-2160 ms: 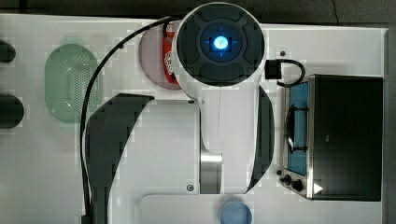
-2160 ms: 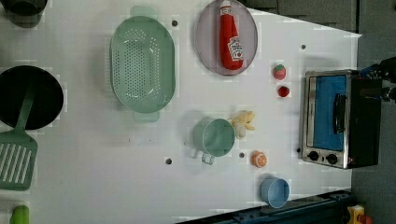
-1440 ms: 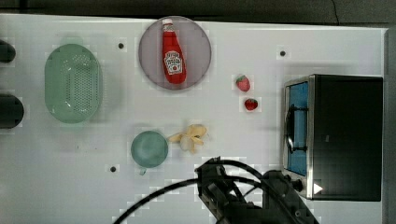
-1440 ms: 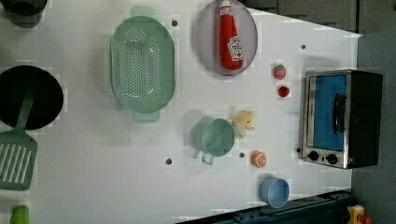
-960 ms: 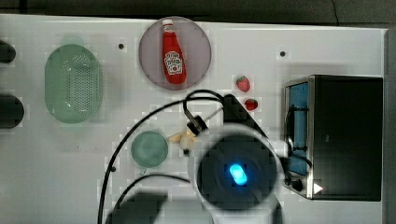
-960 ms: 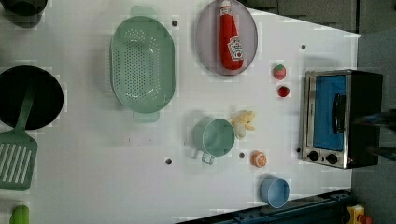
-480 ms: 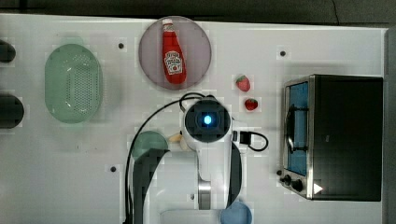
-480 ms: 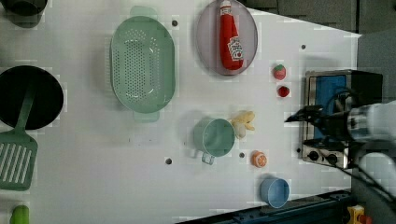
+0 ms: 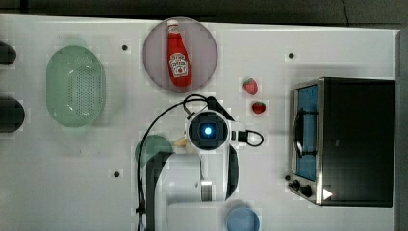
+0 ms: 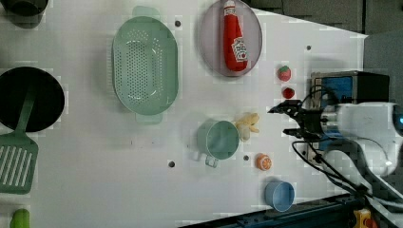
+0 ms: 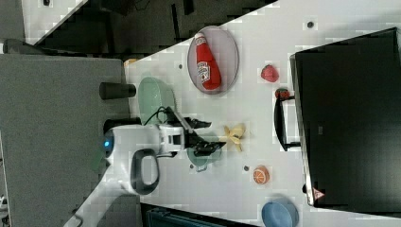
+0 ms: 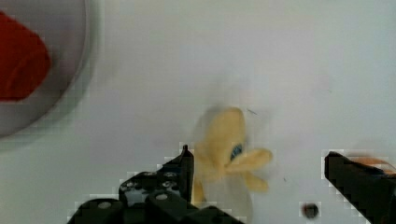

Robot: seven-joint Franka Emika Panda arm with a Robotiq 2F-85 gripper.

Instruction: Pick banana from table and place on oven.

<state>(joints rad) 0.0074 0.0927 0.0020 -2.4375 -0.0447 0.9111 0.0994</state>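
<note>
Ketchup bottle (image 9: 178, 57) label is unreadable; end effector (image 12: 257, 172), fingers spread and empty, hangs over banana (image 12: 224, 149).

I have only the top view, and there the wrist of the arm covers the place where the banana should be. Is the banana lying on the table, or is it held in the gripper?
Observer: The banana lies free on the table, at the left view's right of the green cup. Nothing holds it.
Operator: Are the fingers open?
Observer: Yes, the gripper is open. In the wrist view the banana shows between its two fingers.
Operator: Is anything near that I should avoid?
Observer: An orange slice lies close by, apart from the banana, lower in the left view.
</note>
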